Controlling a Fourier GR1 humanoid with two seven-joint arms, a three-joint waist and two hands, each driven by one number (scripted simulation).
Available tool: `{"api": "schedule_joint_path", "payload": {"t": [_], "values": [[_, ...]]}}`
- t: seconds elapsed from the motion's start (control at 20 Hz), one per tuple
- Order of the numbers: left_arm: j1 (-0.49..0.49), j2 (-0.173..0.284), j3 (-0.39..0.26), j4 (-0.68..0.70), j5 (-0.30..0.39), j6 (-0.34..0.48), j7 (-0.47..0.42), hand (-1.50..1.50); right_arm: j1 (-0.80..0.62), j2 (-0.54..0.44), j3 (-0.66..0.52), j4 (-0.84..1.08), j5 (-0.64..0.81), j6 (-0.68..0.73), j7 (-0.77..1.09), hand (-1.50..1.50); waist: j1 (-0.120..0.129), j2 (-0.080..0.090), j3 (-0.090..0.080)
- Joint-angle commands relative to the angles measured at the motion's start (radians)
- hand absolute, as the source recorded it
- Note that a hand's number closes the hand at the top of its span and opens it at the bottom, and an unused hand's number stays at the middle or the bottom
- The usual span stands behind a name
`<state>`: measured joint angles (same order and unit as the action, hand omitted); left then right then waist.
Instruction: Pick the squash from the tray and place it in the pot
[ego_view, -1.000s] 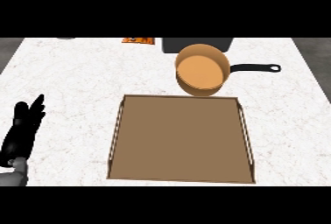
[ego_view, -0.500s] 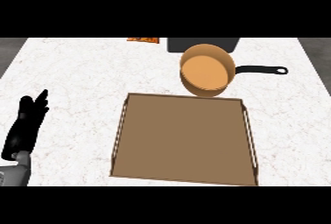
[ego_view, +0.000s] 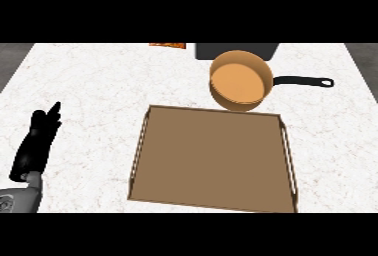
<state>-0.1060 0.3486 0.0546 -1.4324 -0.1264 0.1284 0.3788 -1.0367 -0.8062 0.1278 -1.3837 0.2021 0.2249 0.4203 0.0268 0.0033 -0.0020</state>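
Note:
A brown tray (ego_view: 214, 157) lies in the middle of the marble counter, its surface bare; no squash shows on it or anywhere else in view. Behind it stands an orange pot (ego_view: 238, 80) with a black handle (ego_view: 304, 81) pointing right; its inside looks bare. My left hand (ego_view: 35, 144) rests open at the left edge, fingers straight and pointing away from me, well apart from the tray. My right hand is out of view.
A dark grey box (ego_view: 236, 49) sits behind the pot at the counter's far edge. An orange-brown item (ego_view: 167, 45) peeks in at the top, left of it. White marble counter (ego_view: 96, 85) spreads to the left of the tray.
The view has shifted slightly, so tray and pot appear a little further right. My left hand sits a bit higher and more to the right in the picture.

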Motion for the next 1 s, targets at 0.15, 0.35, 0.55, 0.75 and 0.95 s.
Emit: {"api": "schedule_joint_path", "payload": {"t": [0.15, 0.35, 0.55, 0.75, 0.95], "values": [[-0.008, 0.018, 0.025, -0.035, 0.031, -0.049, 0.051, 0.00, -0.075, 0.168, 0.076, 0.202, 0.085, 0.021, -0.037, 1.50, -0.003, 0.001, 0.001], [0.003, -0.007, 0.019, 0.015, 0.005, -0.027, -0.026, 0.00, -0.122, 0.288, 0.106, 0.287, 0.098, 0.034, 0.015, 1.50, -0.005, 0.001, 0.001], [0.036, -0.015, 0.016, 0.005, -0.011, -0.020, -0.055, 0.00, -0.104, 0.368, 0.089, 0.397, 0.092, 0.021, 0.025, -1.50, -0.004, 0.001, 0.001], [-0.055, -0.010, 0.039, 0.055, -0.003, -0.027, -0.010, 0.00, -0.143, 0.409, 0.003, 0.507, 0.061, -0.013, -0.072, -1.50, -0.013, 0.003, 0.001], [-0.011, -0.007, 0.032, -0.006, -0.010, -0.024, -0.007, 0.00, -0.124, 0.493, -0.105, 0.527, 0.004, -0.197, -0.112, -1.50, 0.000, 0.005, 0.002]]}}
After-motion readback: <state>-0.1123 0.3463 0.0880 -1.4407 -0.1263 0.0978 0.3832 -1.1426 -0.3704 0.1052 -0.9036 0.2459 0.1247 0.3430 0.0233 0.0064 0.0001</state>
